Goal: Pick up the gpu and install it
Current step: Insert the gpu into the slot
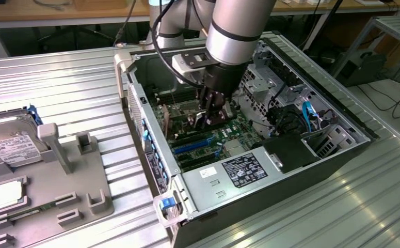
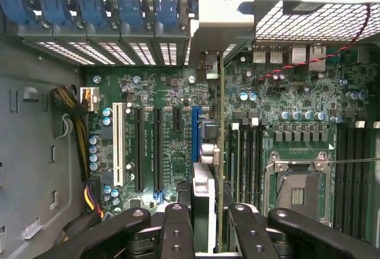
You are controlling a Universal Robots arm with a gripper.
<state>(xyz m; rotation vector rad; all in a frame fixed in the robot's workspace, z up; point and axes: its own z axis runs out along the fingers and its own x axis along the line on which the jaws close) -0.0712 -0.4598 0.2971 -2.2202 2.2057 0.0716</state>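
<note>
Inside the computer case point(image 1: 139, 111), the gripper point(image 2: 214, 226) pinches the gpu point(image 2: 221, 116) edge-on over the motherboard point(image 2: 172, 92), between a blue slot point(image 2: 195, 131) and memory sticks point(image 2: 244, 158).

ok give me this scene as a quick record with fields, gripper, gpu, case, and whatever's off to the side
gripper: shut on the gpu, inside the computer case
gpu: edge-on over the motherboard, beside the blue slot; seated or not, cannot tell
computer case: open, lying on the metal table
grey fixture: on the exterior view's left, holding the hard drive and the processor chip
</note>
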